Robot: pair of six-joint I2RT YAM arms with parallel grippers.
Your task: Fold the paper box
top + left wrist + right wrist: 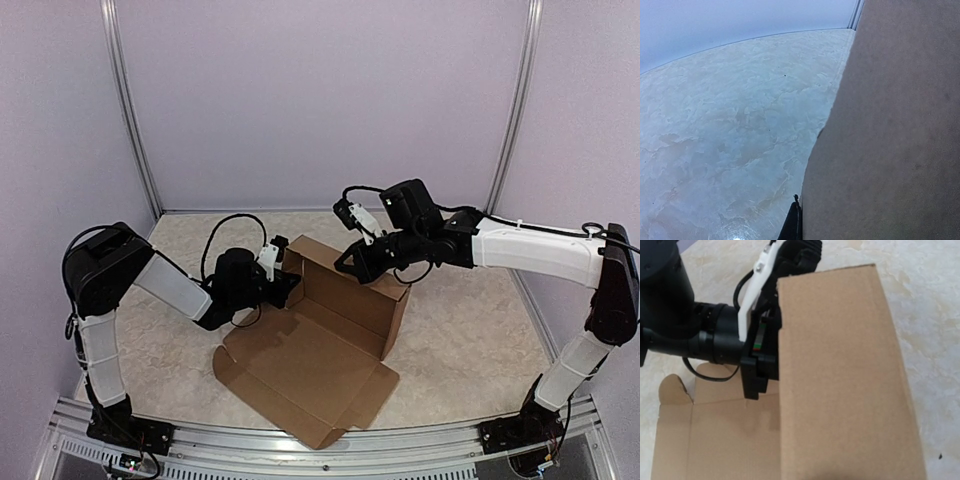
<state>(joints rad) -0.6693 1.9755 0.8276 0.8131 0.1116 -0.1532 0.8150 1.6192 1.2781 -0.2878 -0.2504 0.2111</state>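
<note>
Caught mid wall-raising at table [470, 330] centre: box [320, 350] half-formed, left gripper [289, 279] pinching its left wall, right gripper [346, 262] pressed together at the back wall's rim; likely called next for tucking that side wall in squarely.

Lilac walls [320, 100], marbled tabletop [470, 330]

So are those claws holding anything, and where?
The left gripper pinches the paper box by the left end of its raised wall. The right gripper is shut; no hold shows.
</note>
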